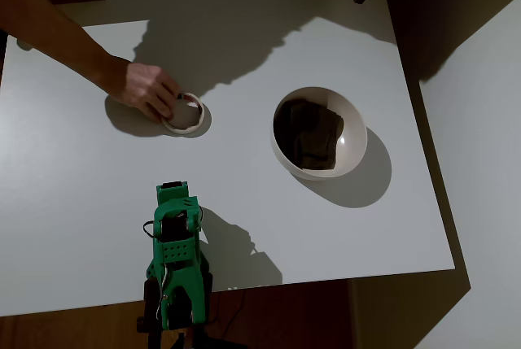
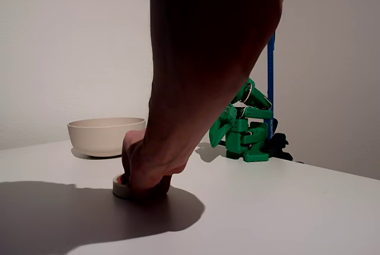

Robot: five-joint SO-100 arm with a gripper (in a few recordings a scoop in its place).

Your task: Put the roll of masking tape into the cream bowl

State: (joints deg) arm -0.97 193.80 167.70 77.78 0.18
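tape rolls (image 1: 184, 113): 1 | bowls (image 1: 319, 133): 1 | hands (image 1: 146, 89): 1 | arms (image 1: 175, 255): 1

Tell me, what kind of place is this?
Probably a home or office desk used as a small robot test bench: a plain white table by bare walls, a green robot arm, one cream bowl, and a person's hand placing a tape roll.

white desk (image 1: 73, 227) taking up most of the overhead view, hard shadows lying across its far part. dark floor (image 1: 440, 23) showing past its far right corner, wood-tone floor (image 1: 65, 329) running along the near edge. blue pole (image 2: 271, 82) standing upright against the pale wall (image 2: 71, 41) in the fixed view.
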